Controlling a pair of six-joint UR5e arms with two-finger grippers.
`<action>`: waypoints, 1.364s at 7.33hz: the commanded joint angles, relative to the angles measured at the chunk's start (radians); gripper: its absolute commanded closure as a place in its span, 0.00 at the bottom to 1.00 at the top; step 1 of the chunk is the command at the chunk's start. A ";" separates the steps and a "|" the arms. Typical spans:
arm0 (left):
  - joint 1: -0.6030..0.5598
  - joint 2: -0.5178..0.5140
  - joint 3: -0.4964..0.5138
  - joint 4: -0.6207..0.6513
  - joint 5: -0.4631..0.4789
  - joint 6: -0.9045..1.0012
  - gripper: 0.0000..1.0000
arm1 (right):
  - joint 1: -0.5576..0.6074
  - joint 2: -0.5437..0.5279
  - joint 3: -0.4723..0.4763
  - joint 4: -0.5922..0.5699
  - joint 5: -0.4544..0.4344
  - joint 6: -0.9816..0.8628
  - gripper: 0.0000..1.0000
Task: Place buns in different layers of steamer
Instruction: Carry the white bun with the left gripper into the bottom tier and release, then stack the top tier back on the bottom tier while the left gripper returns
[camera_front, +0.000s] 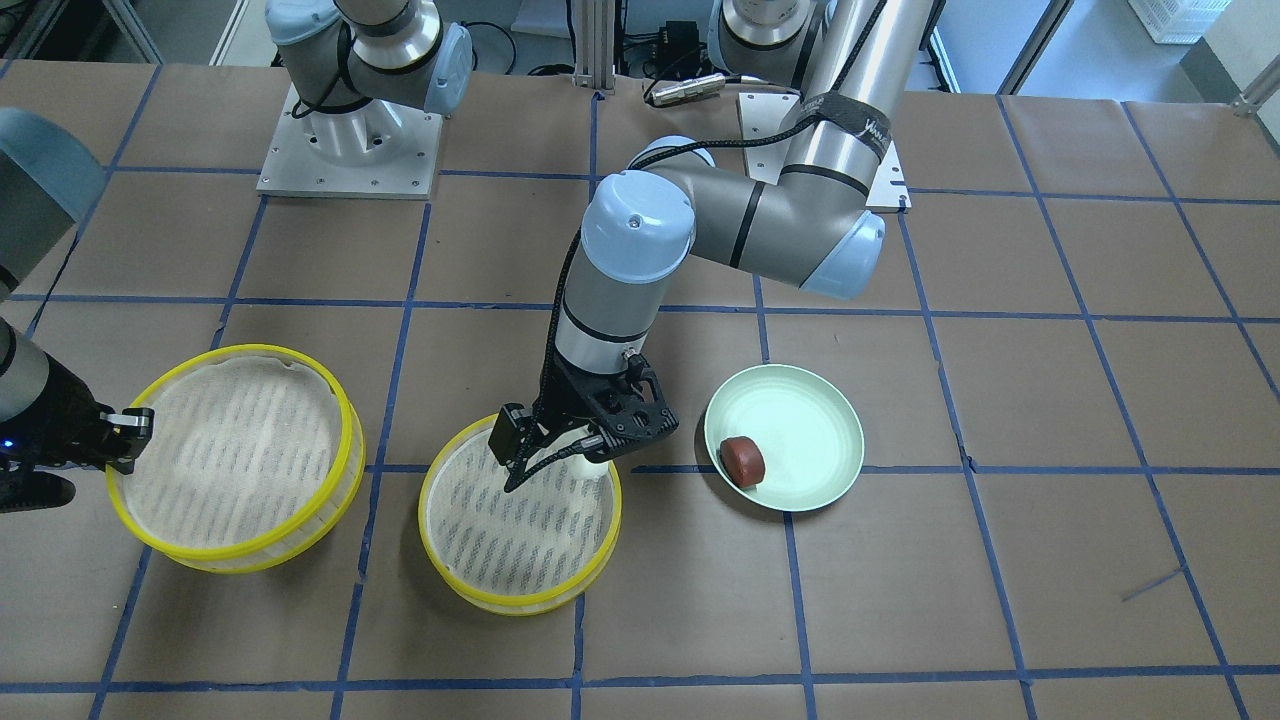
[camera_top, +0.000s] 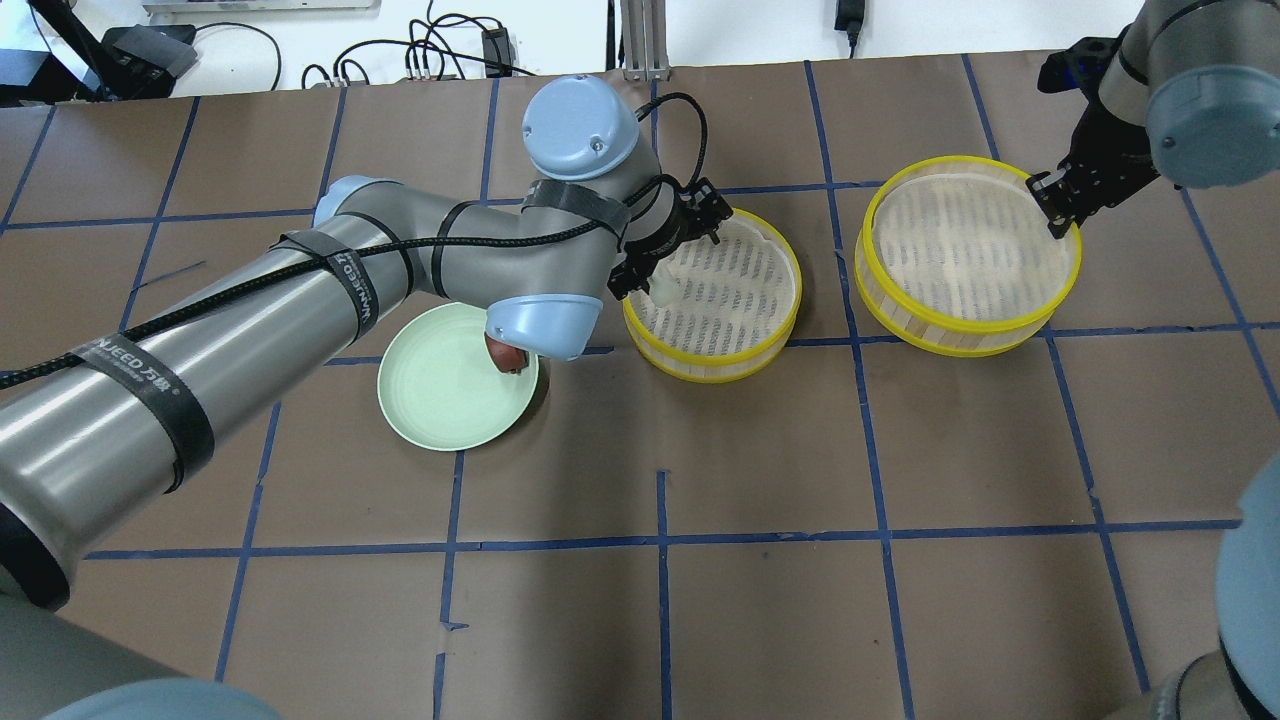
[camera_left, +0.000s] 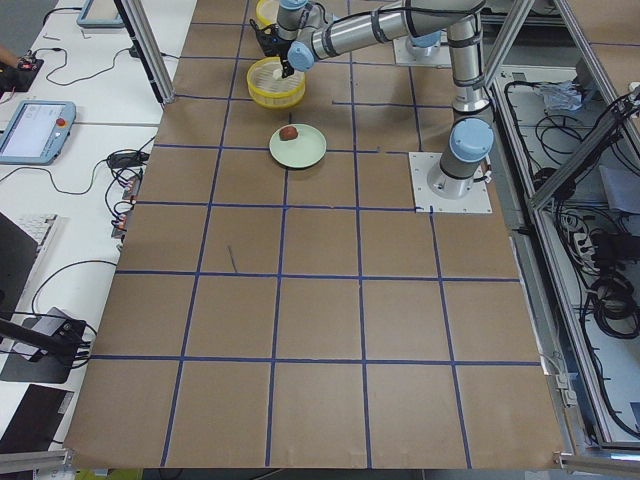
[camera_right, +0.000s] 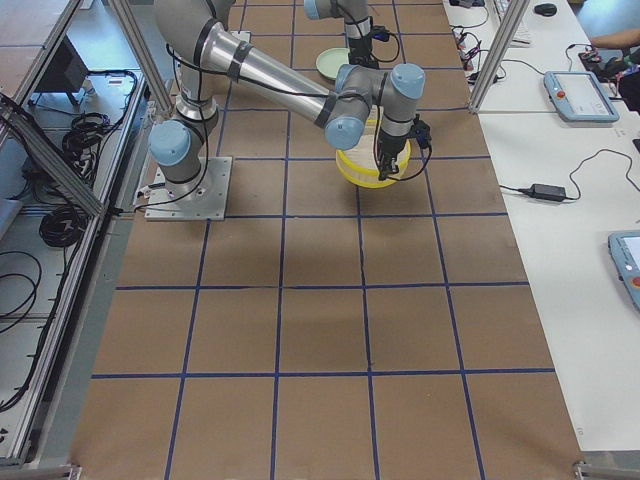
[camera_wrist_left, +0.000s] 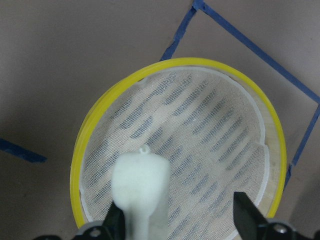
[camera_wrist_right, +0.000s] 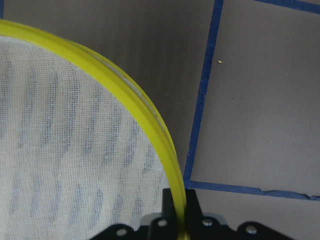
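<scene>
The white bun is still above the mesh floor of the middle steamer layer, near its rim. My left gripper hangs over it with its jaws open. The bun lies against one finger and the other finger is well clear of it. The dark reddish-brown bun lies on the pale green plate. In the overhead view my left elbow partly hides that bun. My right gripper is shut on the yellow rim of the second steamer layer, which is empty.
The middle steamer layer stands on the brown, blue-taped table, and my right gripper holds the second one up beside it. The plate sits on the other side of the middle layer. Both arm bases are bolted along the table's robot side.
</scene>
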 joint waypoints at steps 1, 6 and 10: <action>0.001 -0.003 0.001 0.000 0.000 -0.011 0.00 | 0.000 0.000 0.000 0.002 0.001 0.001 0.95; 0.033 0.016 -0.056 -0.002 0.114 0.384 0.00 | 0.040 -0.015 -0.008 0.006 0.004 0.119 0.95; 0.209 0.078 -0.176 0.003 0.163 0.696 0.00 | 0.251 -0.018 -0.009 0.017 -0.001 0.462 0.95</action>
